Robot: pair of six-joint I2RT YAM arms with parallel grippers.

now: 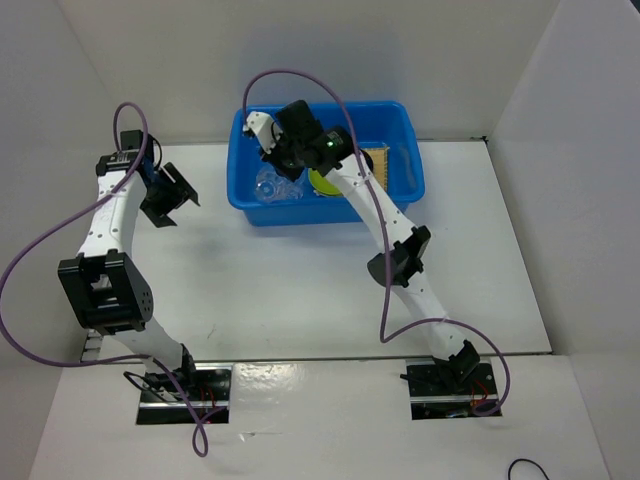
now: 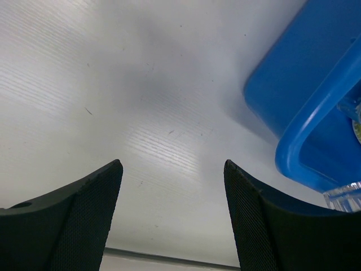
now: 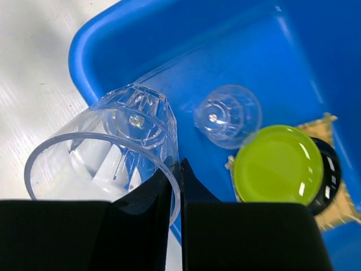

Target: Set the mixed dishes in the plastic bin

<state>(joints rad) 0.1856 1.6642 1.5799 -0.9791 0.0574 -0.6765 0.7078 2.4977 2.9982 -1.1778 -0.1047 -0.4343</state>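
right gripper (image 3: 176,169) clamped on rim of tilted clear plastic cup (image 3: 107,147) over large bright-blue plastic bin (image 3: 141,34) | in bin: second clear cup (image 3: 227,116), lime-green round plate (image 3: 279,164) overlapping small round black plate (image 3: 333,175), square tan bamboo mat (image 3: 338,212) | left gripper (image 2: 172,165) jaws apart, empty, above white table (image 2: 113,84) beside bin

The black plate (image 3: 333,175) lies mostly hidden under the lime-green plate (image 3: 279,164) — the bamboo mat (image 3: 341,212) beneath shows only corners, right of frame.
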